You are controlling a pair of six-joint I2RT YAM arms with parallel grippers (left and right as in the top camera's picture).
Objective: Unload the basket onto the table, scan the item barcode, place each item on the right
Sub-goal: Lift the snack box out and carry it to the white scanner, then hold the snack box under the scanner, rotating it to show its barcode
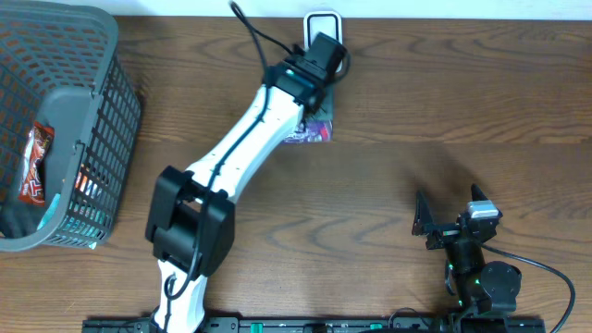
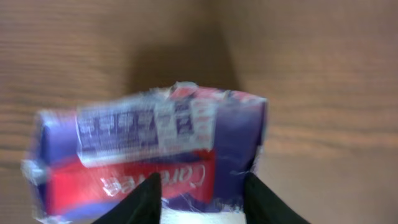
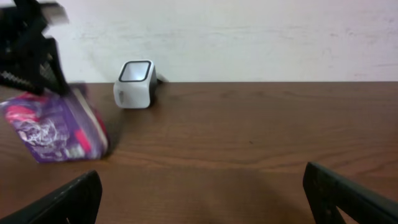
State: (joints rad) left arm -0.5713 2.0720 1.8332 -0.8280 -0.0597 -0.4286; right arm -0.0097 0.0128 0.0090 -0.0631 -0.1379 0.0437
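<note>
The item, a purple and red packet (image 1: 312, 132) with a printed label, is just in front of the white barcode scanner (image 1: 321, 23). My left gripper (image 1: 317, 104) holds it. In the left wrist view the packet (image 2: 149, 143) is blurred, and its near edge sits between the fingers of the left gripper (image 2: 200, 193), whose jaws stand apart. The right wrist view shows the packet (image 3: 56, 127) held in the left gripper, left of the scanner (image 3: 135, 84). My right gripper (image 1: 450, 211) sits open and empty at the front right.
A grey mesh basket (image 1: 102, 120) stands at the far left, holding a red snack packet (image 1: 34, 162) and other items. The wall runs along the back edge behind the scanner.
</note>
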